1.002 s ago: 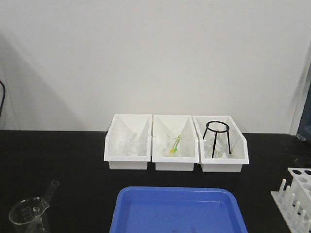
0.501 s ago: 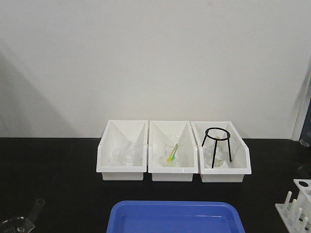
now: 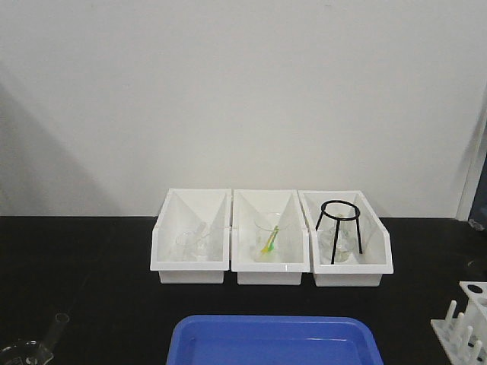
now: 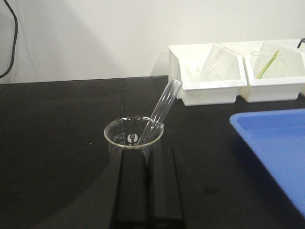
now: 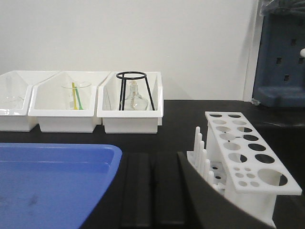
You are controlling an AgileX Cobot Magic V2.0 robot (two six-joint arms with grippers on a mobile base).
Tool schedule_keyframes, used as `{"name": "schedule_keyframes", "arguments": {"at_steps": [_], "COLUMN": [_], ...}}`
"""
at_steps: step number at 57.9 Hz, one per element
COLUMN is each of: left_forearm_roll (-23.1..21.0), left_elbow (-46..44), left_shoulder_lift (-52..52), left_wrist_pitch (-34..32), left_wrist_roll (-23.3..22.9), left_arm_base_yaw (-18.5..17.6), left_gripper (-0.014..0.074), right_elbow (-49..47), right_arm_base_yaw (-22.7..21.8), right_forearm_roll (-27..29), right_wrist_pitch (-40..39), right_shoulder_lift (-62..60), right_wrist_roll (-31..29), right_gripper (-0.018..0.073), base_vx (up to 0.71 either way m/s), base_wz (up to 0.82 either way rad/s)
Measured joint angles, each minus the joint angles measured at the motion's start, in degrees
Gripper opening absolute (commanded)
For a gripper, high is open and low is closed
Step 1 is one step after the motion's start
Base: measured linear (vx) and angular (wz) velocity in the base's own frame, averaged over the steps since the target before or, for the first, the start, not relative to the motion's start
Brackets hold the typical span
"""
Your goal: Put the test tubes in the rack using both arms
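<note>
Judging by how things lie, the transfer is at its first step, with the pickup not yet made. The rack (image 5: 243,152) stands at the right edge of the table (image 3: 84,258), and no tube shows in its holes. The right gripper (image 5: 151,160) sits low just beside it, fingers pressed together on nothing. At the far left one test tube (image 4: 164,102) leans in the beaker (image 4: 131,138), rim up and tilted toward the bins. The left gripper (image 4: 148,155) sits right before the beaker, its fingers likewise flat against each other and empty. The next move likely calls for the left fingers to part, rise and take the tube near its upper end, clear of the beaker's lip, then carry it across toward the rack.

The table is matte black and flat. The tray (image 3: 274,338), blue plastic with a rounded raised rim, lies at the middle front. Three bins (image 3: 194,270), glossy white with sloped open fronts, hold clear glassware. The rack is white plastic with round holes of three sizes and blunt pegs along one side. The beaker is squat clear glass with printed marks. The tube is thin, smooth and probably slippery.
</note>
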Motion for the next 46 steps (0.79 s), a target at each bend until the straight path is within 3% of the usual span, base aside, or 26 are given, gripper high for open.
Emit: {"name": "schedule_keyframes", "arguments": {"at_steps": [9, 25, 29, 39, 46], "left_forearm_roll": [-1.41, -1.54, -1.54, -1.66, -1.79], "left_elbow": [0.0, 0.0, 0.0, -0.11, -4.51], "left_shoulder_lift": [0.0, 0.0, 0.0, 0.0, 0.0], "left_wrist_pitch": [-0.03, -0.8, -3.44, -17.38, -15.96], "left_wrist_roll": [-2.54, -2.68, -2.68, -2.68, -2.91], "left_arm_base_yaw": [0.0, 0.0, 0.0, 0.0, 0.0], "left_gripper": [-0.0018, -0.0018, -0.0018, -0.0018, -0.0018], "right_elbow": [0.0, 0.0, 0.0, -0.2, -5.05], "right_arm_base_yaw": [0.0, 0.0, 0.0, 0.0, 0.0], "right_forearm_roll": [0.0, 0.0, 0.0, 0.0, 0.0], "right_wrist_pitch": [-0.72, -4.77, -6.39, -9.32, -7.31], "right_shoulder_lift": [0.0, 0.0, 0.0, 0.0, 0.0], "right_wrist_roll": [0.0, 0.0, 0.0, 0.0, -0.44], "right_gripper": [-0.0008, -0.0008, -0.0008, -0.0008, -0.0008], "base_vx": [0.0, 0.0, 0.0, 0.0, 0.0], "base_wz": [0.0, 0.0, 0.0, 0.0, 0.0]}}
